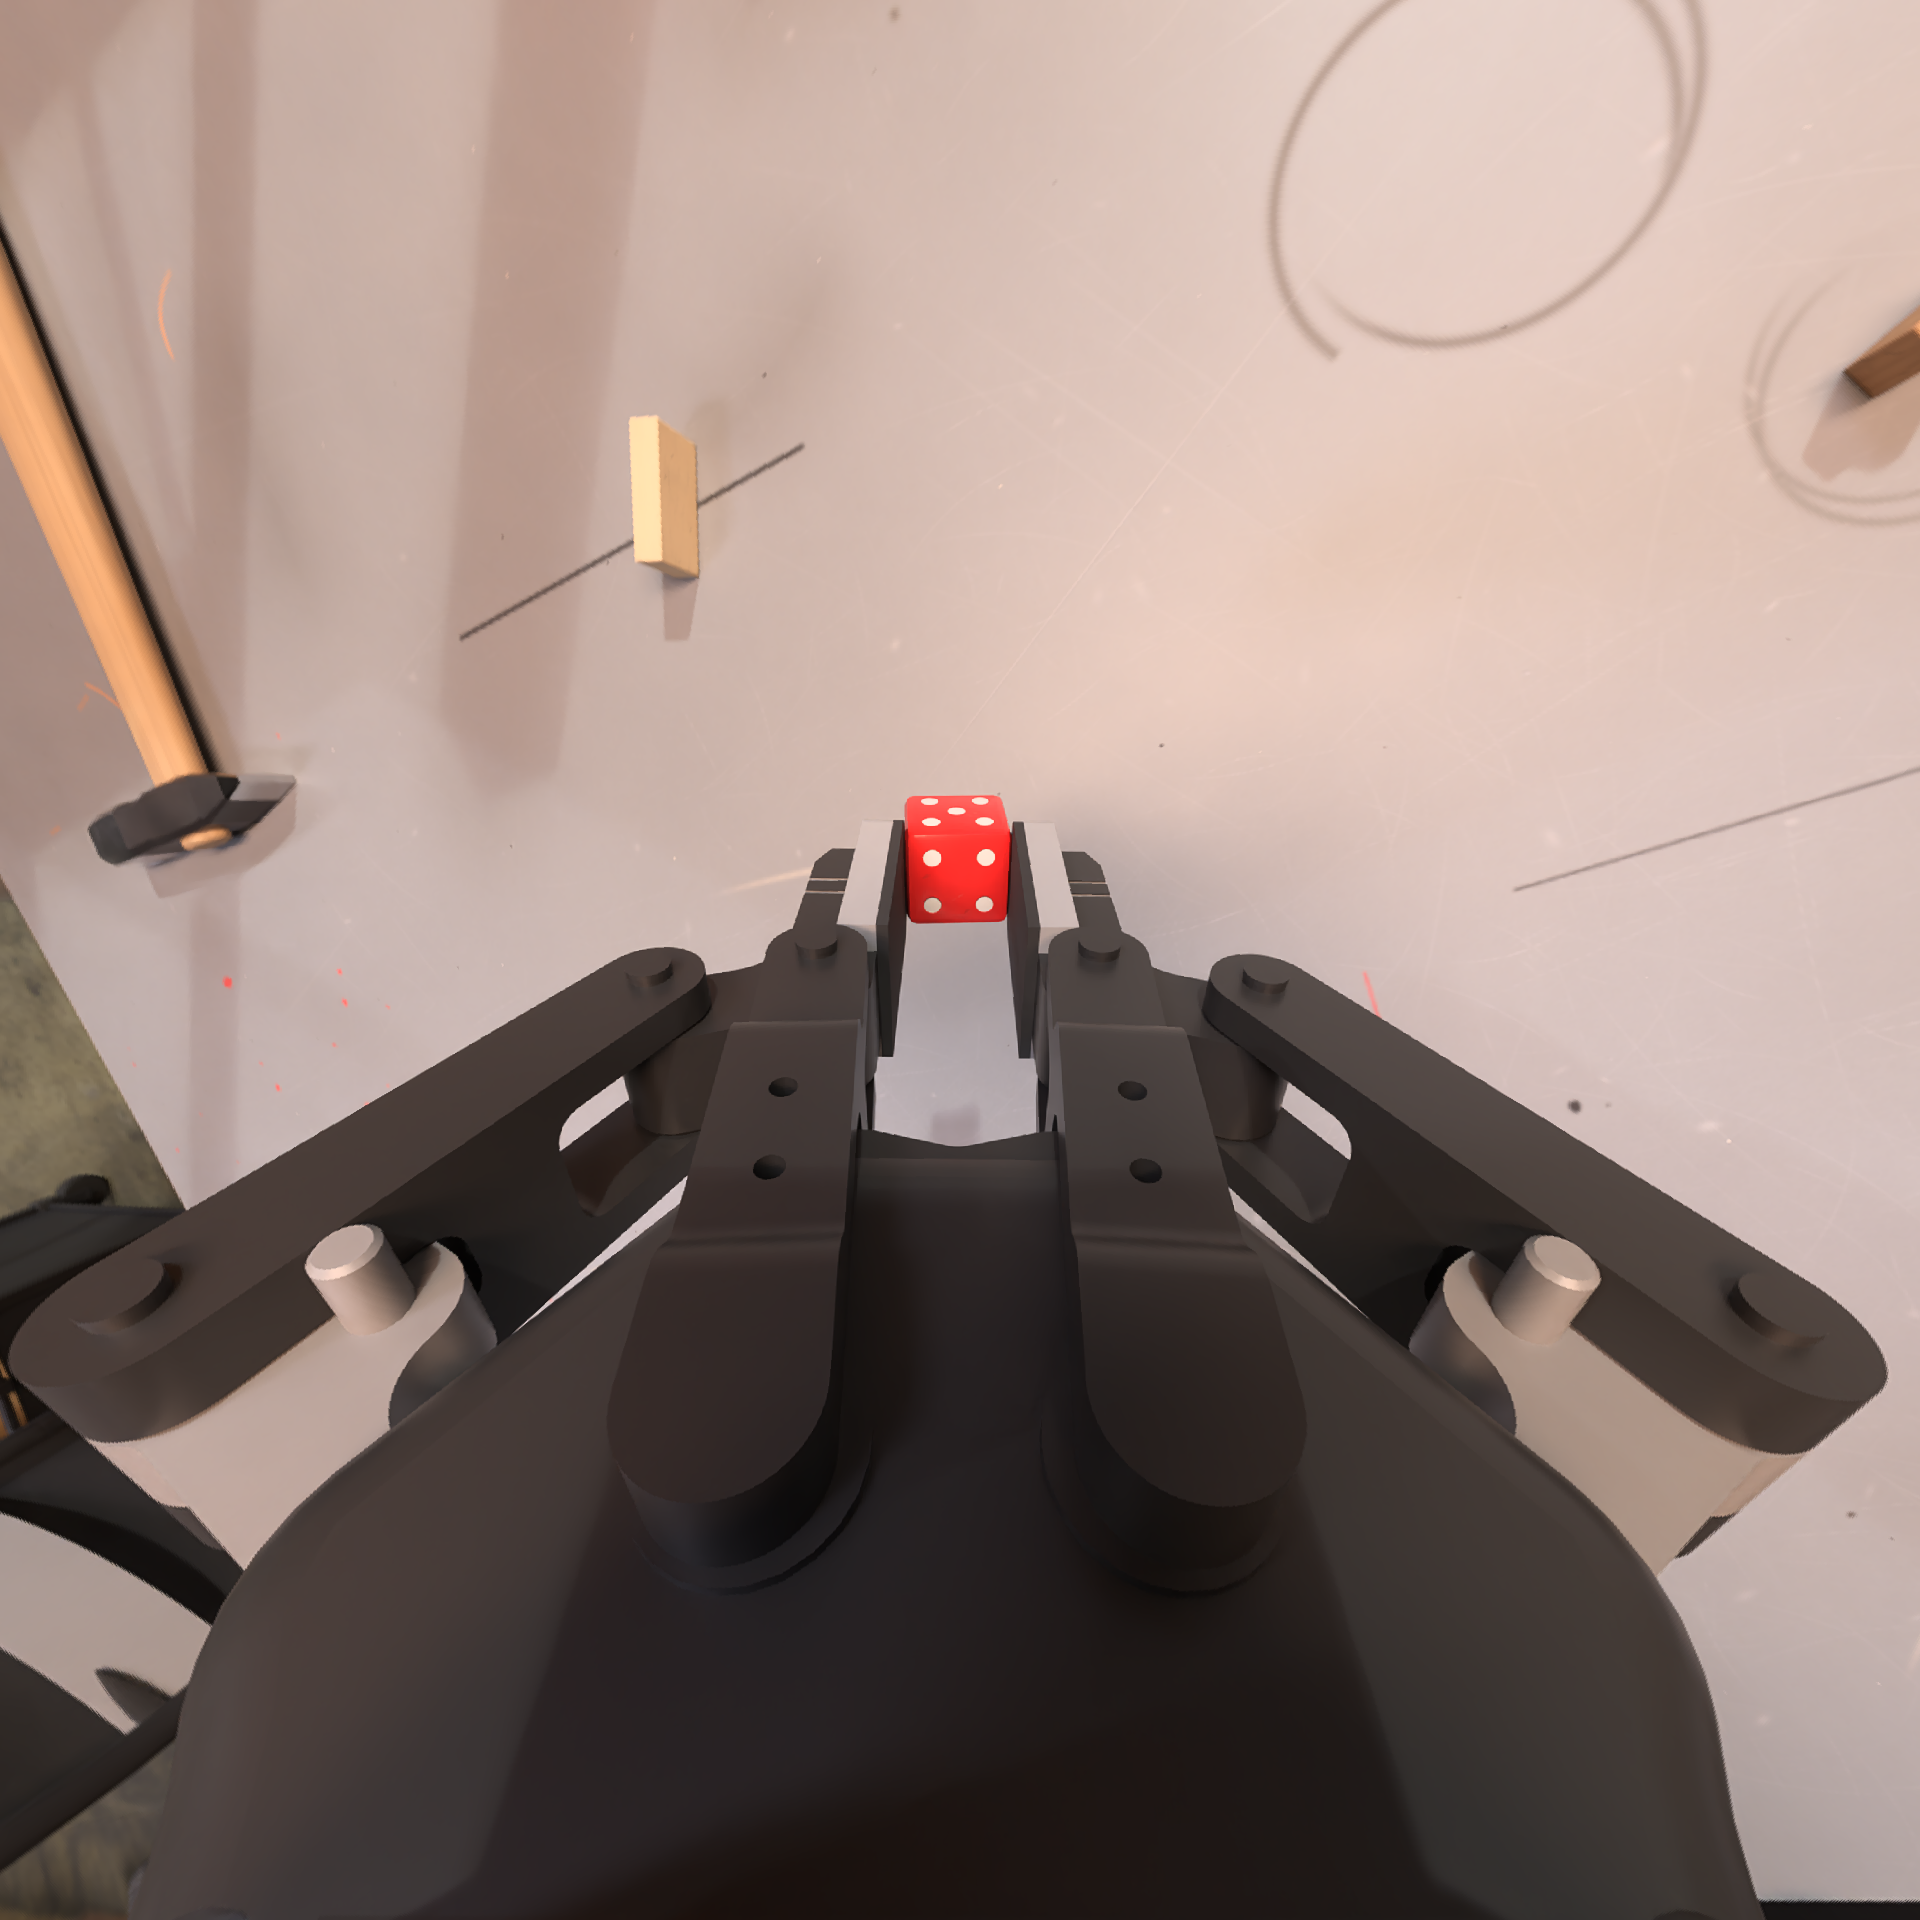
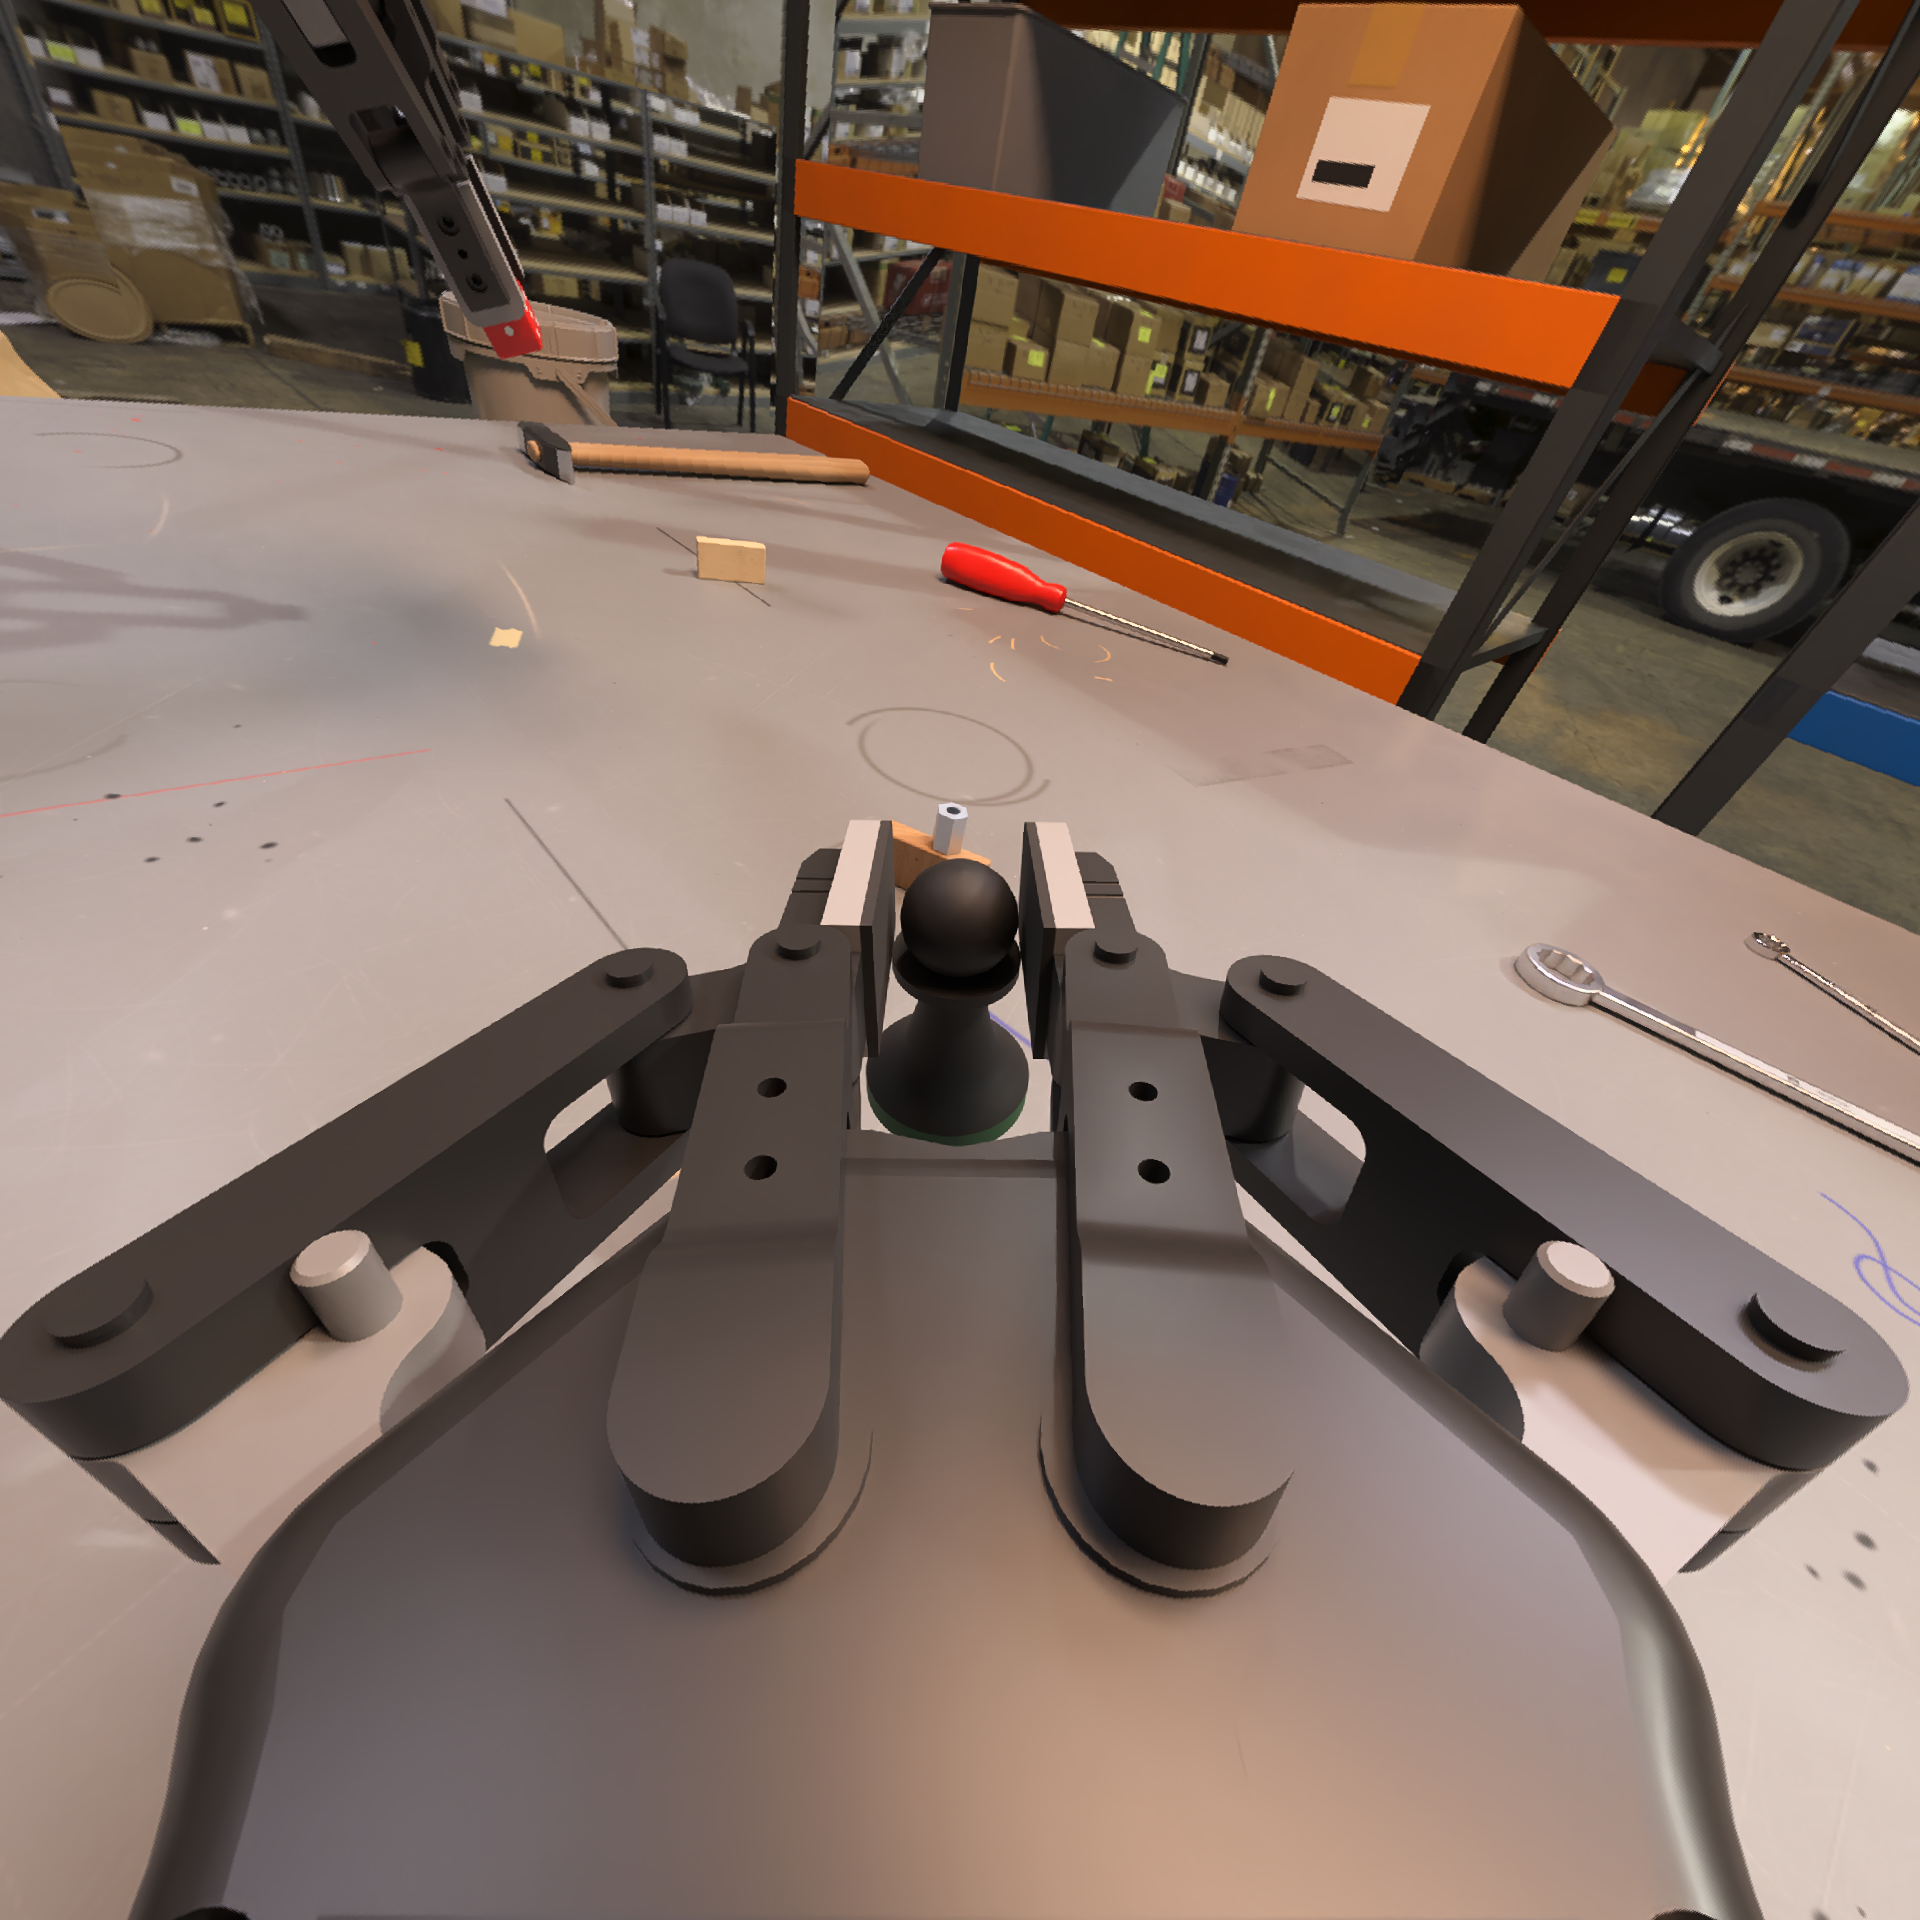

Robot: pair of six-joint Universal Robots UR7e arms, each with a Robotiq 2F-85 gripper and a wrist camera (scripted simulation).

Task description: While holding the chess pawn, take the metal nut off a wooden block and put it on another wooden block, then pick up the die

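Note:
My left gripper [image 1: 956, 868] is shut on the red die [image 1: 956, 857] and holds it above the table. In the right wrist view the left gripper hangs far off at the top left, above the table, with the die [image 2: 514, 335] between its fingertips. My right gripper [image 2: 956, 883] is shut on the black chess pawn [image 2: 954, 987] at its head. Just beyond it the metal nut [image 2: 951, 828] stands upright on a brown wooden block [image 2: 920, 854]. A pale wooden block [image 2: 730, 558] lies farther off, also in the left wrist view [image 1: 663, 497]. The brown block's corner [image 1: 1886, 366] shows at the left wrist view's right edge.
A hammer [image 2: 707, 461] lies at the table's far edge, also in the left wrist view [image 1: 94, 540]. A red-handled screwdriver [image 2: 1049, 594] lies near the orange rack [image 2: 1195, 260]. Two wrenches [image 2: 1704, 1044] lie at the right. A small pale chip [image 2: 505, 637] lies on the table.

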